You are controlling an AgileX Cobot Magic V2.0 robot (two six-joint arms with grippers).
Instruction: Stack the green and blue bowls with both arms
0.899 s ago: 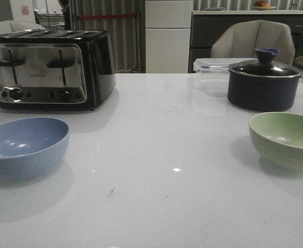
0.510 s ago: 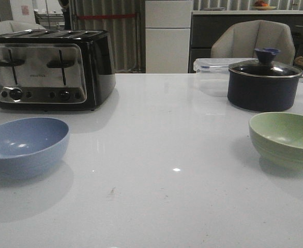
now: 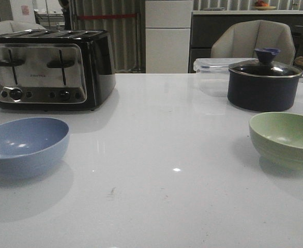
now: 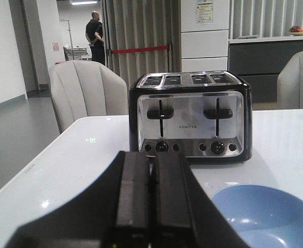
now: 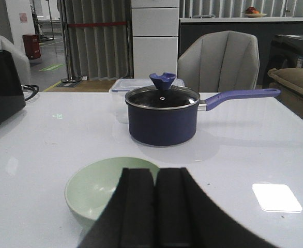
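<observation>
Two matte round bowls stand far apart on the glossy white table (image 3: 162, 155), and you can see both only in the front view. At the left, the blue bowl (image 3: 25, 145) sits in front of the toaster (image 3: 48, 68), which has a brushed metal face, black sides, two levers and a row of small knobs. At the far right, the green bowl (image 3: 286, 138) sits in front of the dark pot (image 3: 265, 85) with a glass lid and a purple knob. Behind the pot you see a clear plastic box (image 3: 213, 64).

The front view shows no arm at all. The left wrist view gives you the left gripper (image 4: 151, 206): its two flat black fingers are pressed together with nothing between them, raised near the blue bowl (image 4: 265, 217) and not touching it. The right wrist view shows the right gripper (image 5: 154, 212) clenched in the same way, empty, with the green bowl (image 5: 97, 188) just beyond its tips; probably it hangs above the bowl's near rim, but this is hard to judge. Only here you see the whole long purple handle (image 5: 239, 95) of the pot (image 5: 163, 116).
</observation>
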